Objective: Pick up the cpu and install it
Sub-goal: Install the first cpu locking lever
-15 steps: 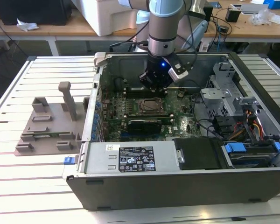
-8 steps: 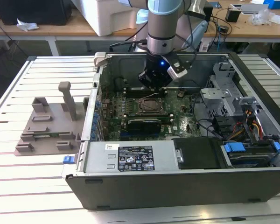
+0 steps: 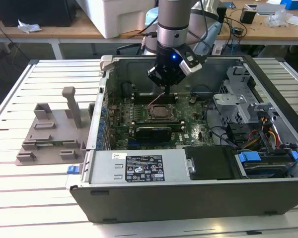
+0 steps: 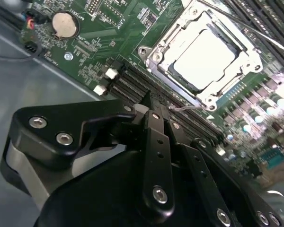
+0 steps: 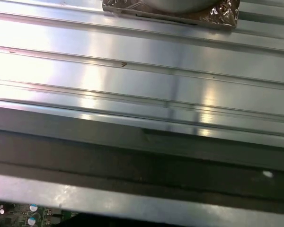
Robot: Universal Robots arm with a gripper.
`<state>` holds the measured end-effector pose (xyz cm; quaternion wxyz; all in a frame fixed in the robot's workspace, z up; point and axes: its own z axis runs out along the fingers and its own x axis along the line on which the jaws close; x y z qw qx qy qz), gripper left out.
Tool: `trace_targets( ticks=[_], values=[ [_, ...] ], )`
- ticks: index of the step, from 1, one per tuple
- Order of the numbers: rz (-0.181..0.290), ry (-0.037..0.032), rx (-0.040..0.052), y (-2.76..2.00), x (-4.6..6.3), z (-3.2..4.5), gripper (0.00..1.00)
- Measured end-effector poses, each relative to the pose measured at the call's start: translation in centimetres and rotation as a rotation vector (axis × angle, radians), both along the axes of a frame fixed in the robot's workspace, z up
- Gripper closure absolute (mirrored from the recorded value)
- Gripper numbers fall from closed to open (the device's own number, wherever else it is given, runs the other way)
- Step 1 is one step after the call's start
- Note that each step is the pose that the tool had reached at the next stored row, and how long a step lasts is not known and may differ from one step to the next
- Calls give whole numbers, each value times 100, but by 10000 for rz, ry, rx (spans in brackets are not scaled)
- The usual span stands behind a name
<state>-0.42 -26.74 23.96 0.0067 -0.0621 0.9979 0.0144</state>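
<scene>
In the exterior view, the open case [image 3: 198, 148] lies on its side on a slatted table [image 3: 35, 84], so the board [image 3: 188, 121] faces up and the arm can come at it from above. The gripper [image 3: 167, 85] hangs inside the case, over the far part of the board, just beyond the socket [image 3: 161, 112]. A thin wire lever slants from below the gripper down toward the socket's frame. The fingers are together. A grey fixture [image 3: 52, 134] sits on the table at the exterior view's left, right beside the case; it looks made to hold parts.

In the second wrist view, the cpu [image 4: 206, 56] lies flat in the socket [image 4: 154, 56], its silvery top showing through the metal frame, so the chip appears already seated. The gripper [image 4: 154, 105] is near the socket's corner with its fingertips drawn together and nothing visible between them. The wire lever [image 4: 189, 108] sticks out from the frame's corner to the tips, which suggests the gripper is there for the latch, not the chip.

In the first wrist view, the table [image 5: 142, 71] slats and the case [image 5: 142, 156] wall pass by, with a strip of board [image 5: 19, 215] at the edge.
</scene>
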Motion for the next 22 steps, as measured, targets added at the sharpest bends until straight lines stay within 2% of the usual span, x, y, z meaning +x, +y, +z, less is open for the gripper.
trace_targets(
  ticks=[1, 3, 4, 6, 8, 14, 16, 19, 22],
  values=[
    [0, -1, 1, 0, 0, 14, 89],
    [-1, -1, 0, 0, 0, 108, 89],
    [0, -2, 0, 0, 0, 130, 89],
    [1, -4, 2, 0, -14, 133, 89],
    [1, -3, 0, 0, -75, 123, 89],
    [-1, -3, 1, 0, -205, -19, 89],
    [-5, -2, -16, -2, -236, -111, 89],
    [-123, -3, -80, -4, -236, -159, 89],
    [-131, -3, -105, -21, -237, -169, 89]
  ],
)
